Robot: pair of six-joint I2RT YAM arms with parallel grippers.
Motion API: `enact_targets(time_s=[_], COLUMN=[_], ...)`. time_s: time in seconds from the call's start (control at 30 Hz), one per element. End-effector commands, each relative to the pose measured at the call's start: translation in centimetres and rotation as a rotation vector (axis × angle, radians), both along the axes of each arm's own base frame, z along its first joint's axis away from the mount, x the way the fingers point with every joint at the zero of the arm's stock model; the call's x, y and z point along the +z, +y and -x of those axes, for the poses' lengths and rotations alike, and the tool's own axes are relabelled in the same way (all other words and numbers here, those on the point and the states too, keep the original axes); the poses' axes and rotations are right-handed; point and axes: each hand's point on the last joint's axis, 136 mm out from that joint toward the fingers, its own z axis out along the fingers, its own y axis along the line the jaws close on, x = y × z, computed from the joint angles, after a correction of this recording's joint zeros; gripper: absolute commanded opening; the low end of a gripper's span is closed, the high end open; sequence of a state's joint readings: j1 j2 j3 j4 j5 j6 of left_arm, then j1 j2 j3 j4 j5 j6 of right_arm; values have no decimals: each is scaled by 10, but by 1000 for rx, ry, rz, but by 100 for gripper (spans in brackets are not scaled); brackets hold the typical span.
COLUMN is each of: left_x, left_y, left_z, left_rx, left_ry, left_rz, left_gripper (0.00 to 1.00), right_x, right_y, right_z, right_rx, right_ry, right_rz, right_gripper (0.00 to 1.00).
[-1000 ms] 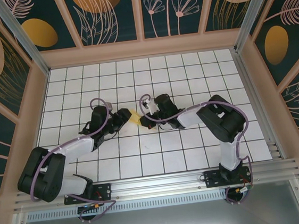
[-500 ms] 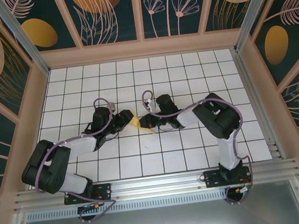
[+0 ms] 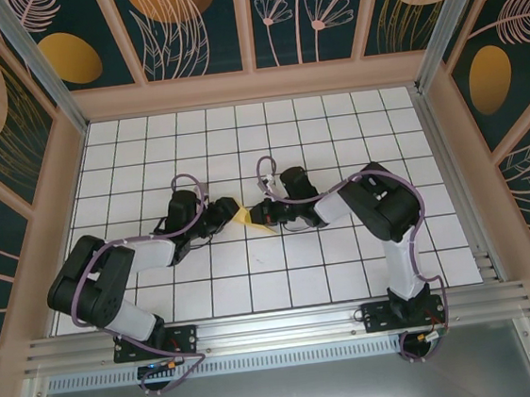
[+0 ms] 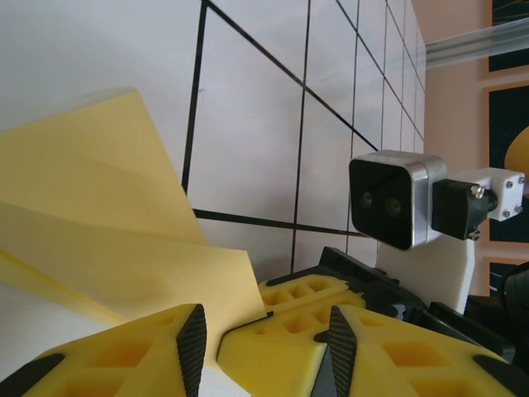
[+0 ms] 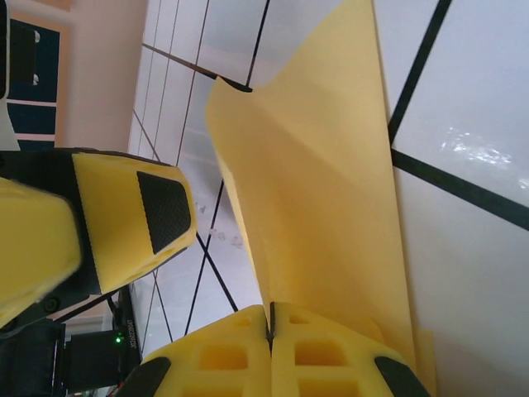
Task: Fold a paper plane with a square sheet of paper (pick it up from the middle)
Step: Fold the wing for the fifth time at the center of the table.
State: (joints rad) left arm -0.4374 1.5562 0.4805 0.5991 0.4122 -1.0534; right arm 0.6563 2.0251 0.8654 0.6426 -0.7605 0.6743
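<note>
Centre of frame, mid-fold: creased yellow paper (image 3: 241, 218), right gripper (image 5: 270, 318) jaws pinching its edge, left gripper (image 3: 228, 210) jaws spread close to it. Just a rough wedge; most folding looks undone.

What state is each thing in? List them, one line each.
square sheet of paper: folded and creased, one edge pinched in the right gripper.
right gripper: shut on the paper.
left gripper: open, jaws apart close to the pinched edge.

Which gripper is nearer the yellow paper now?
Right. The right gripper is shut on the paper; the left gripper is alongside, jaws open near a paper corner, not clamped.
</note>
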Motion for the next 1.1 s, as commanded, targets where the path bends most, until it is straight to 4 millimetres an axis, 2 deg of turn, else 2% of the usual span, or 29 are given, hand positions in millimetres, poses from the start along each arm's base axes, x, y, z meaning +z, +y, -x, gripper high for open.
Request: enact_targets(time_s=[0.0, 0.2, 0.57, 0.77, 1.07], left_x=[2, 2, -9, -7, -17], left_y=[-5, -10, -15, -19, -17], left_z=[0, -1, -2, -5, -9], left_rx=[-31, -53, -72, -81, -61], left_ry=[-32, -40, -16, -33, -7], left_rz=[14, 25, 21, 31, 14], left_gripper=[45, 45, 42, 41, 35], right_x=[-9, -14, -15, -19, -21], right_y=[0, -2, -6, -7, -7], right_z=[-2, -4, -7, -6, -6], right_rx=[-4, -13, -32, -30, -28], right_ry=[36, 61, 110, 121, 130], right_rz=[13, 20, -1, 9, 19], right_gripper=[0, 0, 0, 0, 0])
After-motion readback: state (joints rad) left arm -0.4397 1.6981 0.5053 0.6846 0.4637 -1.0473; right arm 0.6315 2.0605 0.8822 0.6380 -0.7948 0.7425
